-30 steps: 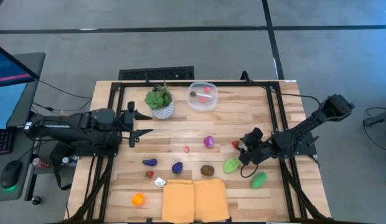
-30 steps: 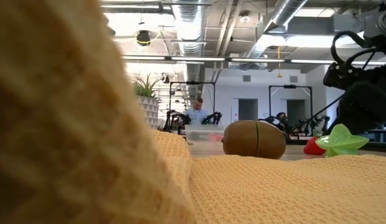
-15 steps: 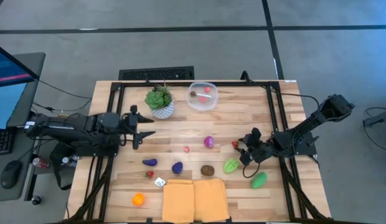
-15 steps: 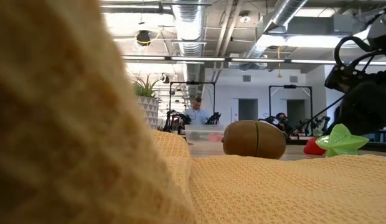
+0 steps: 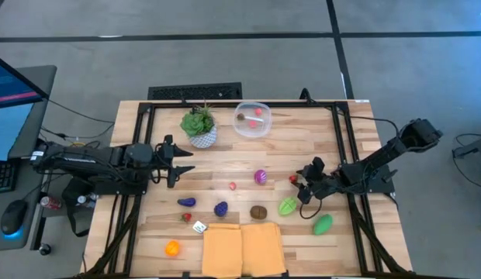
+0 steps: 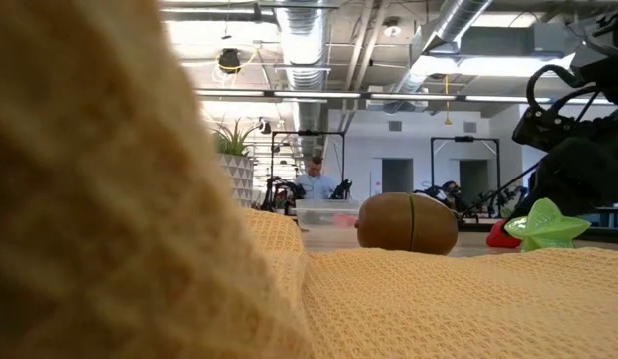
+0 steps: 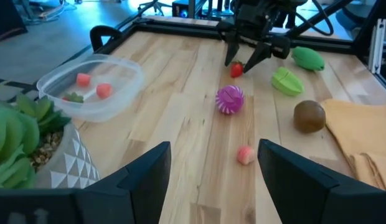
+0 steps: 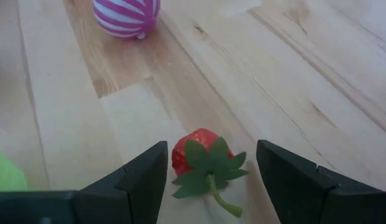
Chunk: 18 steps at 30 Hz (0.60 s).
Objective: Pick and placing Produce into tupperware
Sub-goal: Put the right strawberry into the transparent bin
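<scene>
The right gripper (image 5: 299,184) hangs low over the wooden table (image 5: 302,139) with its two dark fingers (image 8: 143,180) spread apart on either side of a small red toy strawberry (image 8: 196,152) topped with a green leafy cap and stem. The strawberry lies on its side on the boards, and neither finger touches it. Just beyond it sits a round pink-and-white striped toy fruit (image 5: 261,177), with a tiny pink piece (image 5: 233,186) nearby. A ridged light-green toy fruit (image 5: 288,206) and a smooth darker green one (image 5: 323,224) lie close to the right arm, and a brown kiwi-like piece (image 5: 258,211) rests beside the folded yellow cloth (image 5: 242,248). The clear, rounded plastic tupperware (image 5: 252,119) stands at the far edge beside the potted green plant (image 5: 198,125), holding a few small red and pink pieces. The left gripper (image 5: 177,160) waits near the plant, fingers apart and empty.
</scene>
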Each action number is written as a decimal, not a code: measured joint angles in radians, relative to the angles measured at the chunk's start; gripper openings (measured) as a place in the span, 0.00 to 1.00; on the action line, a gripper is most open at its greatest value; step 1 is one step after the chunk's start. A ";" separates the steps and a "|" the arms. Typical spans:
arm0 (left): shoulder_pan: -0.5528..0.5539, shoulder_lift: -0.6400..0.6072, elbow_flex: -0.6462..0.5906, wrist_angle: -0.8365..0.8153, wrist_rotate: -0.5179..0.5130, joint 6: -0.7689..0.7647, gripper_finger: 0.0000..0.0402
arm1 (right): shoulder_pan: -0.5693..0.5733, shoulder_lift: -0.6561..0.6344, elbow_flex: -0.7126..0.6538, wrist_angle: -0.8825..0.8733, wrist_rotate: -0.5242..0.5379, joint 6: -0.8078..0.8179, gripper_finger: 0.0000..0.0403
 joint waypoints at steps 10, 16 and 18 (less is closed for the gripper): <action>-0.034 0.000 -0.035 0.039 -0.006 -0.013 0.58 | -0.030 0.000 0.000 0.000 -0.024 -0.012 0.64; -0.037 0.000 -0.035 0.039 -0.010 -0.014 0.58 | -0.030 0.000 0.000 0.000 -0.028 -0.012 0.53; -0.037 0.000 -0.035 0.039 -0.010 -0.017 0.58 | -0.030 0.000 0.000 0.000 -0.028 -0.012 0.48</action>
